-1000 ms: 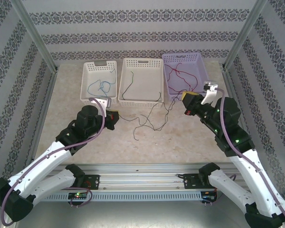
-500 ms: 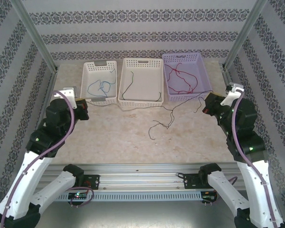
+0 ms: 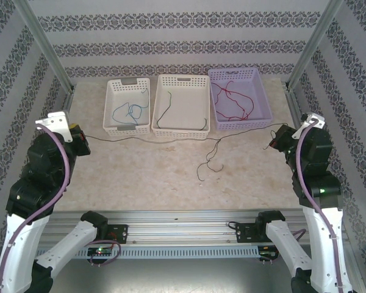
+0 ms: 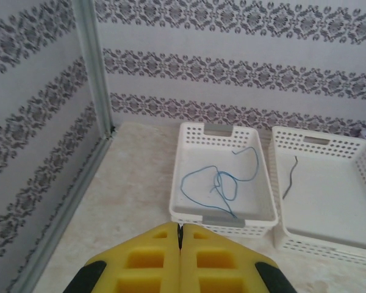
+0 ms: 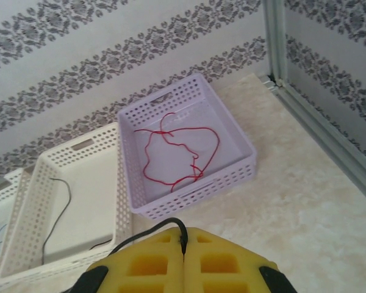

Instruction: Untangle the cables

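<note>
**Cable sorting, partly complete.** Three cables lie apart, each in its own basket:
- a blue cable (image 3: 129, 111) in the left white basket (image 3: 108, 107)
- a short dark cable (image 3: 163, 115) in the middle white basket (image 3: 183, 77)
- a red cable (image 3: 232, 102) in the lilac basket (image 3: 235, 71)

What is left, by the look of it, is the stretched dark cable (image 3: 158, 141). It is drawn in a near-straight line across the tabletop (image 3: 140, 177) in front of the baskets. A knot (image 3: 217, 145) sits right of centre, and loose tails (image 3: 204, 170) curl from it toward the arms. Whether this is one cable or several cannot be told.

The left fingers (image 4: 146, 262) are clenched at its left end. The right fingers (image 5: 219, 262) are clenched on its right end, where the wire emerges from between them. The arms stand well apart at opposite sides, and the knot is nearer the right fingers
</note>
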Controlling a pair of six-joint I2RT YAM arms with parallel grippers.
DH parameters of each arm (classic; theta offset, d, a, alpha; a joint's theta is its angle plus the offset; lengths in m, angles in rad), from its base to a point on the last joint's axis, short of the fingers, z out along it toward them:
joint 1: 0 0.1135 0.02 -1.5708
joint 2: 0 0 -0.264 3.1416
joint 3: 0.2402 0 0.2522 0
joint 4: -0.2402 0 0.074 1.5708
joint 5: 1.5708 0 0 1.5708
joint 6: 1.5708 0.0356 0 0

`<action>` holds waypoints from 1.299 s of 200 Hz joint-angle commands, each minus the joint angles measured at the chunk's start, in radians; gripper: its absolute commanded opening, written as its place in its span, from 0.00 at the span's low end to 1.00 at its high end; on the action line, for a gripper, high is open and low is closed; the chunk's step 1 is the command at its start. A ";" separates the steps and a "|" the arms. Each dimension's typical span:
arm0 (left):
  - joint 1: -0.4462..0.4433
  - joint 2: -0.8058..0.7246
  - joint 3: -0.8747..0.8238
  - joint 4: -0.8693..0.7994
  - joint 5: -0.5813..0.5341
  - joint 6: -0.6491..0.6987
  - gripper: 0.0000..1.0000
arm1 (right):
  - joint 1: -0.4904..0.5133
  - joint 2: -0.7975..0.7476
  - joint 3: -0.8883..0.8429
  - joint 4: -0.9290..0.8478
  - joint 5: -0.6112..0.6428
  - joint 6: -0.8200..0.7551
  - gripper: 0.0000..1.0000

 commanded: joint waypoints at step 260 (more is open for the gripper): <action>-0.454 0.493 -0.385 0.404 0.573 -0.283 0.91 | 0.187 0.205 -0.199 0.551 -0.819 0.189 0.00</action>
